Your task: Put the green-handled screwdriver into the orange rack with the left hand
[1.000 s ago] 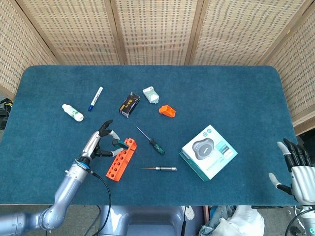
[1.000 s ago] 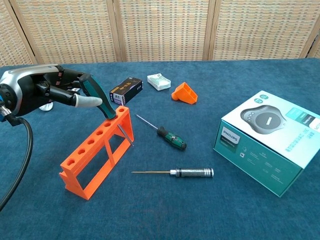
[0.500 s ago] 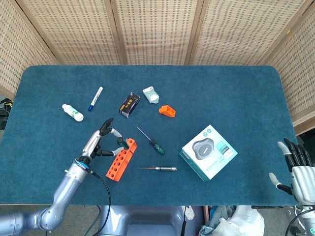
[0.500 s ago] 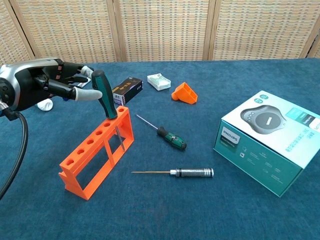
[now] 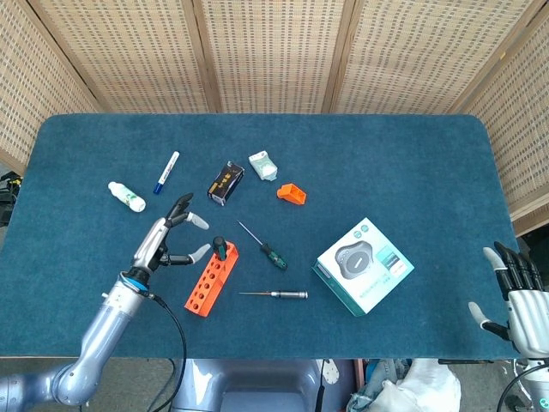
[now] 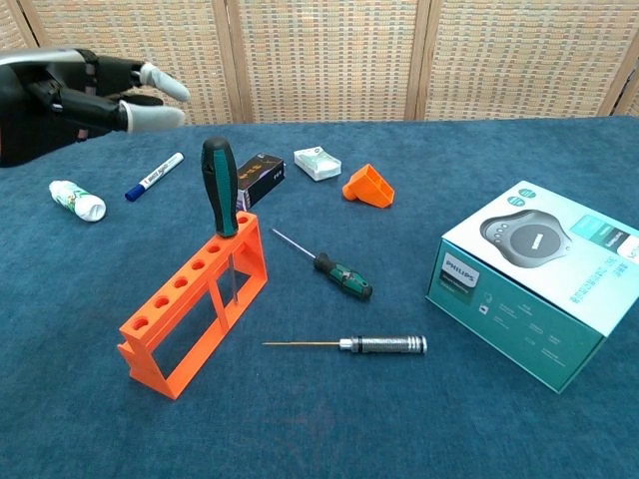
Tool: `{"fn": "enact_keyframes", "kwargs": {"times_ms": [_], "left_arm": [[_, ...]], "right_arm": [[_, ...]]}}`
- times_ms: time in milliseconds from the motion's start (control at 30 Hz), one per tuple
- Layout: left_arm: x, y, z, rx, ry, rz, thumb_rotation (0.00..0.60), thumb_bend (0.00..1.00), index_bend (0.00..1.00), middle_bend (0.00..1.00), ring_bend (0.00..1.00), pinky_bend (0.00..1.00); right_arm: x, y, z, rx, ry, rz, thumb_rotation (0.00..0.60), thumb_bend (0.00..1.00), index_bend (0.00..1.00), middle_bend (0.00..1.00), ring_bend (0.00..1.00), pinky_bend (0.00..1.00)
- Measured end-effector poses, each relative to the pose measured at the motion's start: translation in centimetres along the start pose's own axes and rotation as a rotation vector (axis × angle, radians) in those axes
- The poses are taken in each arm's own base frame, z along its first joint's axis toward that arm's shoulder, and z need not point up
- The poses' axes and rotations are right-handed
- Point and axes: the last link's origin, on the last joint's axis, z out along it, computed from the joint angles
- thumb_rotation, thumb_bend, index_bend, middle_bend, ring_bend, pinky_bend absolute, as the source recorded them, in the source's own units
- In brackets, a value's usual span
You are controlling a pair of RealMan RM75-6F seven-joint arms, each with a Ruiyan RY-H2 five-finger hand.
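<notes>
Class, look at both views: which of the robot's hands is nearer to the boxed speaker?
The right hand, open off the table's right edge, lies nearer the boxed speaker. The left hand is open beside the orange rack, farther away.

Stood upright in the second hole from the far end of the orange rack (image 6: pixel 195 309): the green-handled screwdriver (image 6: pixel 221 188), handle up, shaft visible through the rack's open frame. Hovered at upper left, well clear of the handle: the left hand (image 6: pixel 70 88), fingers spread and holding nothing. Lay on the blue tabletop (image 6: pixel 329 419) behind the rack: a white bottle (image 6: pixel 77 200), a blue-capped marker (image 6: pixel 153 176) and a black box (image 6: pixel 254 180). Sat farther back: a small white packet (image 6: pixel 318 163) and an orange bin (image 6: pixel 368 187). Rested right of the rack: a smaller green screwdriver (image 6: pixel 332 270), and nearer the front a metal-handled screwdriver (image 6: pixel 364 345). Occupied the right side: a teal Philips box (image 6: pixel 534 281).
</notes>
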Motion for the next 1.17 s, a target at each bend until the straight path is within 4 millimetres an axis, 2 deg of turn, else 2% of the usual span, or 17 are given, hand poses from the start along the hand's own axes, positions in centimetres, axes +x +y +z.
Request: {"fn": "enact_keyframes", "kwargs": {"times_ms": [167,333,567,967,1167], "left_arm": [[2.1,1.4,-1.2,-0.042,0.042,-0.002,0.6,0.3,0.42,0.0,0.0,0.0],[3.9,1.2,-2.7,-0.038,0.08,0.069,0.6,0.3,0.35,0.0,0.0,0.0],[5.9,-0.7,-5.5,0.011,0.131,0.254,0.6,0.3,0.23,0.0,0.0,0.0],[8.6,-5.3,-11.9,0.093,0.339,0.798,0.6,0.3,0.21,0.0,0.0,0.0],[9.0,-7.2,-14.3,0.148,0.42,0.93,0.6,0.3,0.21,0.0,0.0,0.0]], "right_arm": [[0.0,0.0,0.0,0.0,0.0,-0.001,0.6,0.26,0.0,0.0,0.0,0.0],[0.0,0.0,0.0,-0.002,0.0,-0.003,0.6,0.26,0.0,0.0,0.0,0.0],[0.0,0.0,0.0,-0.003,0.001,-0.01,0.6,0.26,0.0,0.0,0.0,0.0],[-0.3,-0.4,0.0,0.002,-0.003,-0.034,0.6,0.26,0.0,0.0,0.0,0.0],[-0.4,-0.6,0.1,0.004,-0.007,-0.036,0.6,0.26,0.0,0.0,0.0,0.0]]}}
